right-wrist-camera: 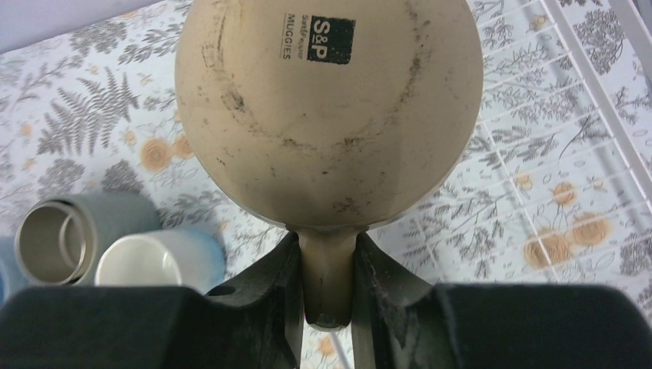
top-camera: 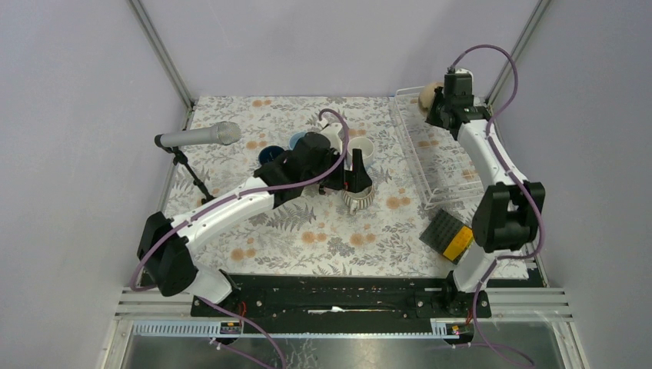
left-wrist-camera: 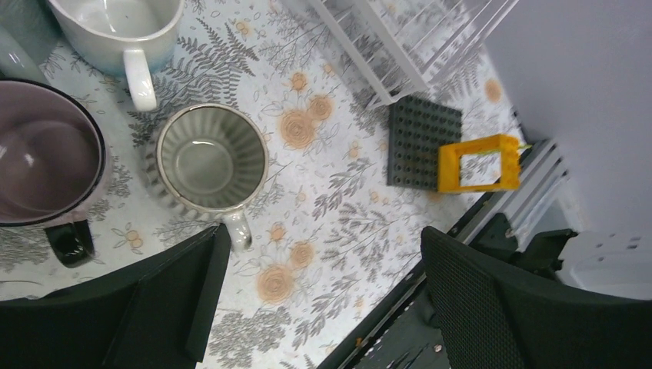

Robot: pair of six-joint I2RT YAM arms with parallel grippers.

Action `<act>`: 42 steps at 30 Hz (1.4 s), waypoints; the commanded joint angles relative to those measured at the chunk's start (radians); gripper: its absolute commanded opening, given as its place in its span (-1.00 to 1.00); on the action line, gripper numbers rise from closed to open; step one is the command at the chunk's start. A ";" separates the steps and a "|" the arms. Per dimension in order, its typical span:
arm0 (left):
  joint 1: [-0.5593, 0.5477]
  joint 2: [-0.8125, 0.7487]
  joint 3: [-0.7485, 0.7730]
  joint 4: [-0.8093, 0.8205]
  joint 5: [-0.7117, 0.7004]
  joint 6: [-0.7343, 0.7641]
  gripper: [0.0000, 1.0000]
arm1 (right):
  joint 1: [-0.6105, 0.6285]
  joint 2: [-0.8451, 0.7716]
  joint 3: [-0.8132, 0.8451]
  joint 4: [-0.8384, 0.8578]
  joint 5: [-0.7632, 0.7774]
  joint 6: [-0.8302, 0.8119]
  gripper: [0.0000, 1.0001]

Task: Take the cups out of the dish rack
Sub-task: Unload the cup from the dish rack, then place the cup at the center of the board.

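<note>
Your right pincer (right-wrist-camera: 328,288) pinches tan mug (right-wrist-camera: 330,115) by its handle, seemingly above dish rack (top-camera: 442,165) far edge. Left pincer (left-wrist-camera: 323,307) is spread over striped mug (left-wrist-camera: 211,157), with bare table (left-wrist-camera: 338,207) beside it.

- "S&P", white letters on a small black square (right-wrist-camera: 330,40), printed on the underside of the tan mug (right-wrist-camera: 329,131), right wrist view.
- "MUGGIES", dark capitals, just beside that square on the same base.
- A finer line of print between them, too small to read.
</note>
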 commanded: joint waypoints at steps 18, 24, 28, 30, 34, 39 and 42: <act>0.110 -0.268 -0.649 0.945 0.037 -0.607 0.97 | 0.234 -0.511 -0.432 0.155 -0.392 0.342 -1.00; 0.210 -0.215 -0.713 1.141 0.129 -0.718 0.98 | 0.288 -0.547 -0.543 0.307 -0.558 0.509 -1.00; 0.245 -0.126 -0.760 1.350 0.166 -0.861 0.97 | 0.332 -0.555 -0.626 0.473 -0.631 0.634 -1.00; 0.250 -0.080 -0.774 1.449 0.169 -0.909 0.97 | 0.348 -0.555 -0.652 0.527 -0.652 0.680 -1.00; 0.255 -0.039 -0.798 1.563 0.152 -0.963 0.98 | 0.366 -0.548 -0.682 0.587 -0.674 0.727 -1.00; 0.258 0.003 -0.795 1.637 0.155 -1.018 0.97 | 0.389 -0.527 -0.714 0.672 -0.706 0.790 -1.00; 0.259 0.017 -0.784 1.646 0.161 -1.033 0.96 | 0.404 -0.525 -0.732 0.707 -0.708 0.815 -1.00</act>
